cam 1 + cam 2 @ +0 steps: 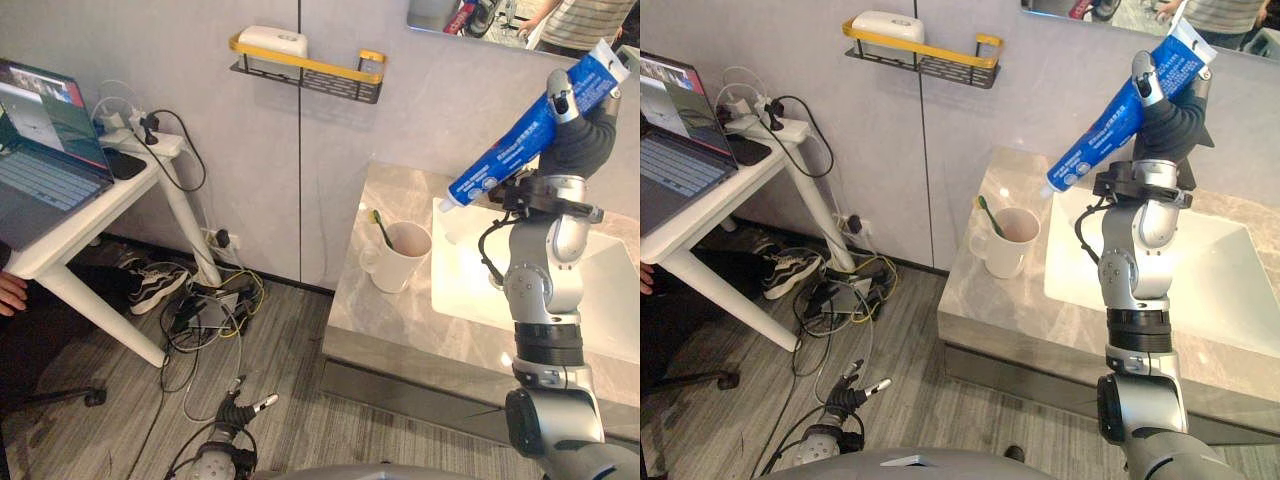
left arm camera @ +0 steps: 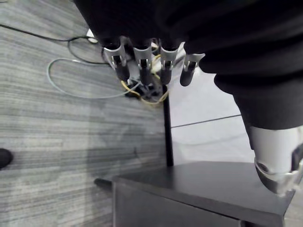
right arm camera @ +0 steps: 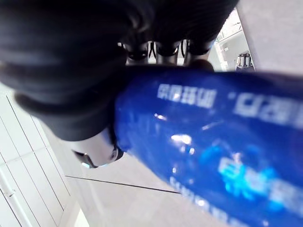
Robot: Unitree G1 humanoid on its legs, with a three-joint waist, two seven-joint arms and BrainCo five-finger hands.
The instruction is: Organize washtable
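Note:
My right hand (image 1: 583, 128) is raised above the washtable (image 1: 400, 330) and shut on a blue toothpaste tube (image 1: 530, 132), held slanting with its white cap end pointing down-left; up close the tube (image 3: 213, 146) lies across the palm. A white mug (image 1: 396, 258) with a green toothbrush (image 1: 382, 229) in it stands on the stone counter left of the white basin (image 1: 470, 275). My left hand (image 1: 238, 408) hangs low over the floor, fingers (image 2: 142, 66) straight and holding nothing.
A black and yellow wall shelf (image 1: 310, 72) carries a white box (image 1: 272, 40). A white desk (image 1: 75, 225) with a laptop (image 1: 40, 150) stands at the left, cables and a shoe (image 1: 155, 288) beneath it. A person's hand (image 1: 10, 292) rests by the desk. A mirror (image 1: 520, 25) hangs above the basin.

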